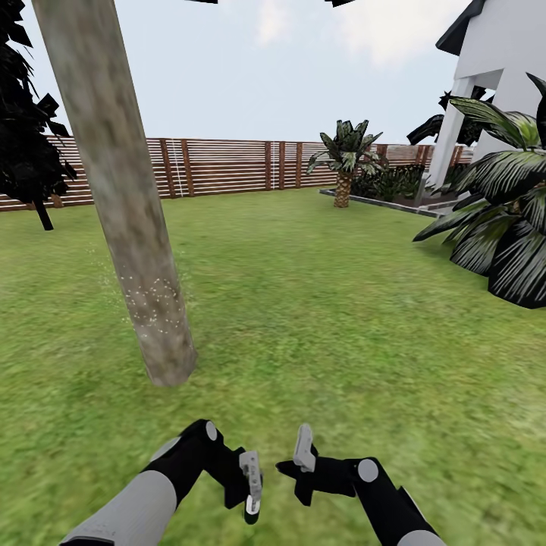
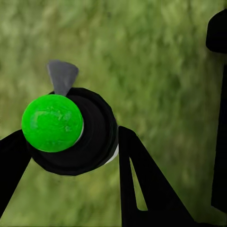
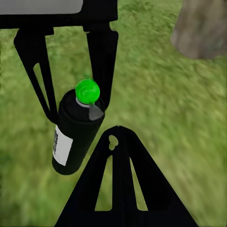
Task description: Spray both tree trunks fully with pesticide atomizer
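A thick grey-beige tree trunk point(image 1: 125, 205) rises from the lawn point(image 1: 326, 318) at the left of the head view, and its base point(image 3: 203, 28) is seen from the right wrist. Fine white pesticide specks point(image 1: 152, 292) dot a low band of the bark. The pesticide atomizer point(image 2: 71, 137), a black can with a green cap point(image 2: 52, 123) and grey nozzle, is clamped in my left gripper point(image 1: 250, 485). In the right wrist view it point(image 3: 75, 135) hangs upright above the grass between the left fingers point(image 3: 101, 61). My right gripper point(image 1: 303, 455) hovers beside it, its fingers point(image 3: 118, 179) pressed together on nothing.
A brown slatted fence point(image 1: 227, 163) closes the far side of the lawn. A white house point(image 1: 500, 61) and broad-leaved plants point(image 1: 500, 220) stand at the right, a small palm point(image 1: 345, 163) lies ahead, and a dark tree point(image 1: 23, 144) is at the far left.
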Motion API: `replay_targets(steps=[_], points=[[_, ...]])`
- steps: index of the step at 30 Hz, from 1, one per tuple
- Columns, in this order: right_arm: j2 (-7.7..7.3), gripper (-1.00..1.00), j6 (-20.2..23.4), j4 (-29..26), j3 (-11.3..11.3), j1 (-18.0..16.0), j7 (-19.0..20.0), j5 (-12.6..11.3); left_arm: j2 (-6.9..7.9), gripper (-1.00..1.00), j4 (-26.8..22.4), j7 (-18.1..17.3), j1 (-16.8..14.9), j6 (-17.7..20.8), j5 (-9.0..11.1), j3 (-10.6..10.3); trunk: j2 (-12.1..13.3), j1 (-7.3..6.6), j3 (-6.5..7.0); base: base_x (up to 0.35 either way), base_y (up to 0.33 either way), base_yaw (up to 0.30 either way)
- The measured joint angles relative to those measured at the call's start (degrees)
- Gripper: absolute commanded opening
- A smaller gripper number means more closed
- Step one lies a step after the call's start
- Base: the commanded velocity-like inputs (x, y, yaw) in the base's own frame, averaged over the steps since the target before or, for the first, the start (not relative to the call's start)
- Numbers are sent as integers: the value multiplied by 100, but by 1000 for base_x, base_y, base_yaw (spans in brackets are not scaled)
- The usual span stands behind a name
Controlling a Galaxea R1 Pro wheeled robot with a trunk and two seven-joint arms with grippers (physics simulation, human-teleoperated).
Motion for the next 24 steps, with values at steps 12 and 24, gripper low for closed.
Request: replay_targets(steps=[12,24], points=[[71,-100,0,7,0,0,0,0,-113,-100,2,362,5,0,24,2,0,0,0,0,0,0],[71,-100,0,15,0,0,0,3,-136,-100,10,290,5,-81,81,15,0,0,0,0,0,0]])
